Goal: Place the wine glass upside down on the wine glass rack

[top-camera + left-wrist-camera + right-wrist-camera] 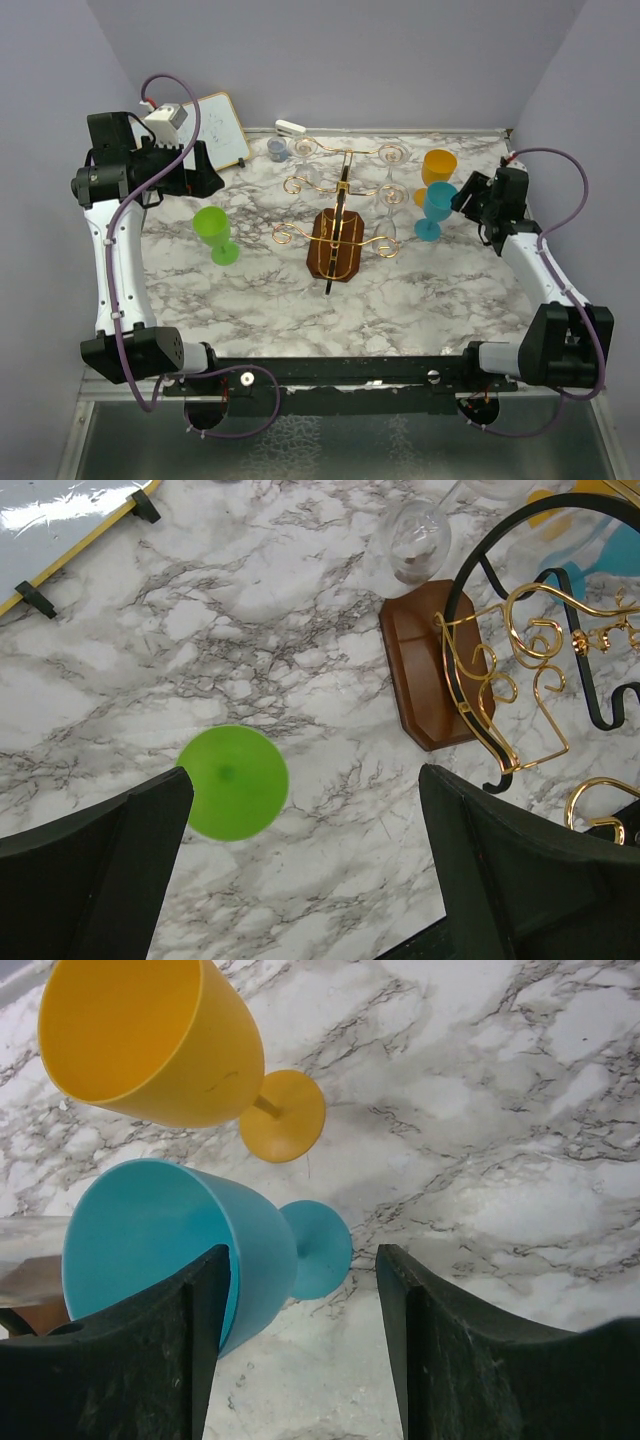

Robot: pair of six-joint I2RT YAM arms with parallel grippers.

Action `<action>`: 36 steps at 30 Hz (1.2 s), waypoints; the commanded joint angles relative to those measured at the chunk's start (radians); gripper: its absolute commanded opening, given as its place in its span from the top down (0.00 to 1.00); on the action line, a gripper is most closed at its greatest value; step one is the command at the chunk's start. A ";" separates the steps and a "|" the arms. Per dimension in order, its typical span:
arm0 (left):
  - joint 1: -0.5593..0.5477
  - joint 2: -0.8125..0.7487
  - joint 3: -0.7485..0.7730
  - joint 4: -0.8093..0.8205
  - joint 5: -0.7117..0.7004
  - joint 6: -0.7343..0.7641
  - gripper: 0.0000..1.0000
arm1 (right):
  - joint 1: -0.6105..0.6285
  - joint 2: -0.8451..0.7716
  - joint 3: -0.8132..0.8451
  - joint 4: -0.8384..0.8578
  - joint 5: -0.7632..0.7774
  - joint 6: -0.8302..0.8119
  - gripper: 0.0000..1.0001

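The gold wire wine glass rack (338, 205) stands mid-table on its brown wooden base (335, 248); it also shows in the left wrist view (510, 670). A green wine glass (213, 232) stands upright left of it. My left gripper (210, 178) hovers above and behind that glass, open and empty; in the left wrist view the green glass (233, 782) lies next to the left finger (110, 860). A teal wine glass (436, 205) and an orange one (438, 170) stand upright to the right. My right gripper (463, 196) is open, its left finger (170, 1350) in the mouth of the teal bowl (150, 1240).
Clear glasses (392, 192) hang upside down on the rack arms; one shows in the left wrist view (415, 540). A small whiteboard (222, 128) leans at the back left. A small blue-grey object (277, 148) and a white one (290, 127) lie at the back edge.
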 commanded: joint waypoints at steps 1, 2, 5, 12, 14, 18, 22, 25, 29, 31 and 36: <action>0.006 0.008 -0.015 0.038 0.022 -0.004 0.01 | 0.002 0.042 0.019 0.078 -0.044 -0.016 0.41; 0.007 0.007 -0.017 0.041 0.021 -0.003 0.01 | 0.002 0.057 0.022 0.083 -0.045 -0.016 0.43; 0.007 0.009 -0.025 0.045 0.017 -0.005 0.01 | 0.003 0.092 0.030 0.091 -0.065 -0.023 0.54; 0.007 0.003 -0.032 0.041 0.011 -0.006 0.01 | 0.003 0.076 0.038 0.058 -0.031 -0.050 0.99; 0.007 -0.001 -0.017 0.028 0.019 -0.006 0.01 | 0.003 0.006 0.034 0.032 0.004 -0.072 0.99; 0.006 0.004 0.073 -0.032 0.039 0.003 0.01 | 0.003 -0.158 0.062 -0.062 0.079 -0.092 0.99; 0.007 0.016 0.193 -0.065 0.066 -0.031 0.01 | 0.003 -0.334 0.100 -0.078 0.211 -0.098 0.99; 0.007 0.033 0.278 -0.059 0.125 -0.078 0.01 | 0.003 -0.428 0.166 -0.050 0.250 -0.076 0.99; 0.006 0.034 0.287 0.067 0.284 -0.219 0.01 | 0.003 -0.429 0.340 -0.111 0.242 0.030 0.99; 0.004 0.004 0.211 0.296 0.404 -0.388 0.01 | 0.003 -0.369 0.478 -0.244 0.290 0.155 0.99; -0.049 -0.034 0.020 0.930 0.484 -0.958 0.01 | 0.003 -0.429 0.496 -0.060 0.135 0.135 0.99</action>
